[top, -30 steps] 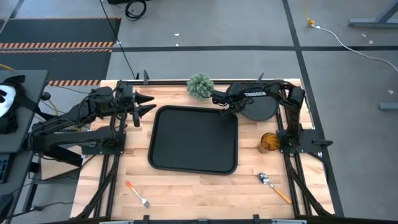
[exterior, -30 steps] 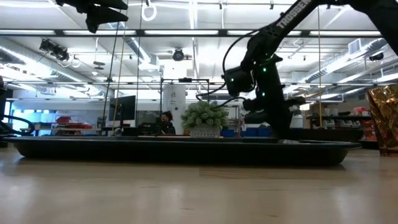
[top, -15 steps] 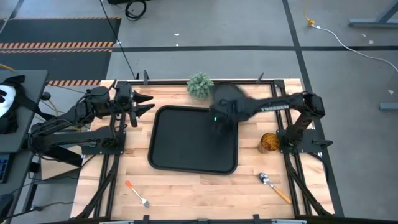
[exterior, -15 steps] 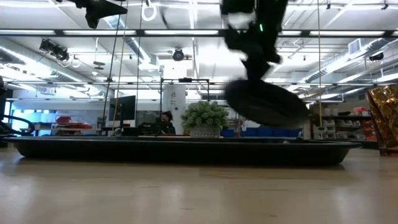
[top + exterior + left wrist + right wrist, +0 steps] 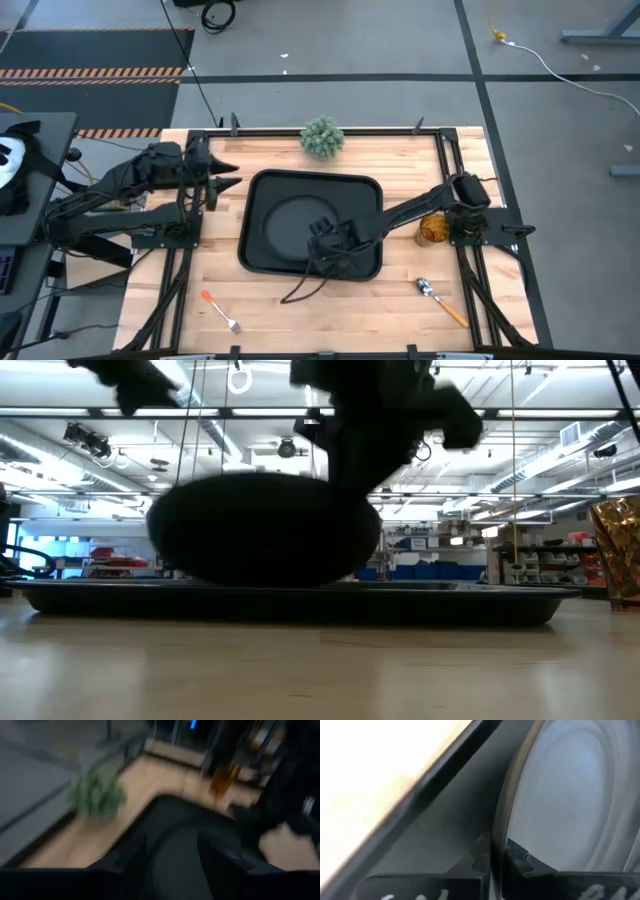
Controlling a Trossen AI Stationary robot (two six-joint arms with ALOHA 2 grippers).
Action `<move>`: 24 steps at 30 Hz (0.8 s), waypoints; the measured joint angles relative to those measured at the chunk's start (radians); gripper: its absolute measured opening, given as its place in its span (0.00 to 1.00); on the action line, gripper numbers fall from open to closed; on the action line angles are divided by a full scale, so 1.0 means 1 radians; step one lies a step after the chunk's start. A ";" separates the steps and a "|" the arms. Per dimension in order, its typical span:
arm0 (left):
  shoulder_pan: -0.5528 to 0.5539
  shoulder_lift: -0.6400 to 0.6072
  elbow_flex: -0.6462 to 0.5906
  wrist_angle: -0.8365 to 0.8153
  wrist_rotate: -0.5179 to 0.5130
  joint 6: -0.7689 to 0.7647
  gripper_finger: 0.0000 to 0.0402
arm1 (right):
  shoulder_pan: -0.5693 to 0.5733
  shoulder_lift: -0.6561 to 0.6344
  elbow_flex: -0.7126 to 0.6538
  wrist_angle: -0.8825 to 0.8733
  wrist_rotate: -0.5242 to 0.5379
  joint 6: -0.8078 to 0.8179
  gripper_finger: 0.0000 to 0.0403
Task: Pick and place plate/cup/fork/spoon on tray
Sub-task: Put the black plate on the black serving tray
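Note:
The round black plate (image 5: 283, 222) is over the left half of the black tray (image 5: 362, 198), held by my right gripper (image 5: 322, 234), which is shut on it. In the low view the plate (image 5: 262, 530) shows as a tilted dark oval just above the tray (image 5: 480, 605). My left gripper (image 5: 226, 178) is open and empty above the table by the tray's far left corner. The amber cup (image 5: 432, 229) stands right of the tray. The fork (image 5: 220, 311) lies near left and the spoon (image 5: 440, 300) near right on the table. My right gripper (image 5: 495, 857) pinches the plate's rim (image 5: 497, 832) between its two fingers, one on the upper face and one beneath, on the plate's right side. The fingers come slanting down from the table's right. The plate is tilted; whether its low edge touches the tray I cannot tell.
A green plant ball (image 5: 322, 137) sits at the far edge behind the tray. The tray's raised wall (image 5: 445, 785) runs close beside the held rim. Bare wood lies before the tray between fork and spoon.
My right gripper has lifted the plate off the table at the far right, carried it up and toward the table's left and near edge, and brought it down low over the tray's left half. The plate has gone from flat to tilted.

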 joint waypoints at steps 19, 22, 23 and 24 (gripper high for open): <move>0.000 0.016 -0.150 -0.456 -0.004 -0.136 0.41 | -0.028 0.022 -0.013 -0.110 -0.082 -0.100 0.09; 0.000 0.021 -0.143 -0.445 -0.002 -0.152 0.41 | -0.028 0.022 -0.021 -0.069 -0.105 -0.114 0.09; 0.000 0.025 -0.142 -0.442 -0.001 -0.161 0.41 | -0.028 0.023 -0.022 -0.063 -0.108 -0.115 0.09; 0.000 0.033 -0.142 -0.437 0.003 -0.178 0.41 | -0.028 0.023 -0.023 -0.064 -0.108 -0.116 0.10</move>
